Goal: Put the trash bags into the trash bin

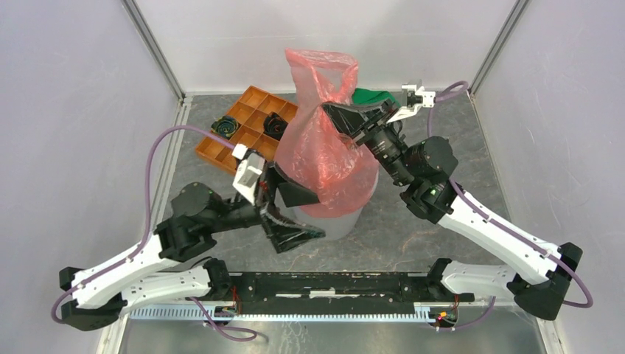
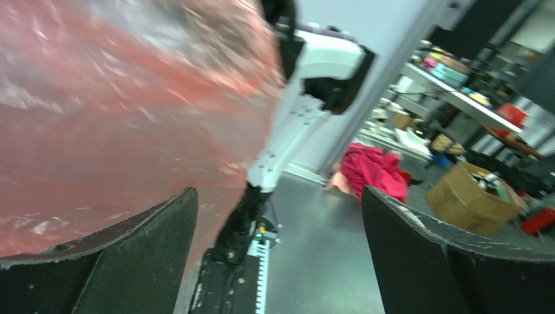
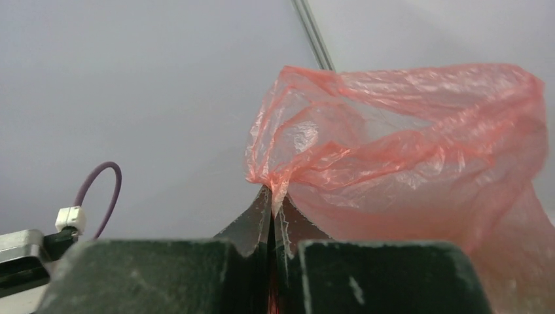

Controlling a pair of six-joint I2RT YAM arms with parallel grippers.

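Closest to the lens, my right gripper [image 3: 271, 206] is clamped on a twisted fold of the trash bag [image 3: 406, 131], its fingers pressed together with plastic between them. My left gripper [image 1: 298, 214] is spread wide and grips nothing, its upper finger just beside the bag's lower side. From above, the bag hangs as a loose sack over the trash bin [image 1: 340, 223], its bottom covering the mouth. Behind sit an orange tray [image 1: 247, 122] and a green cloth [image 1: 372, 96]
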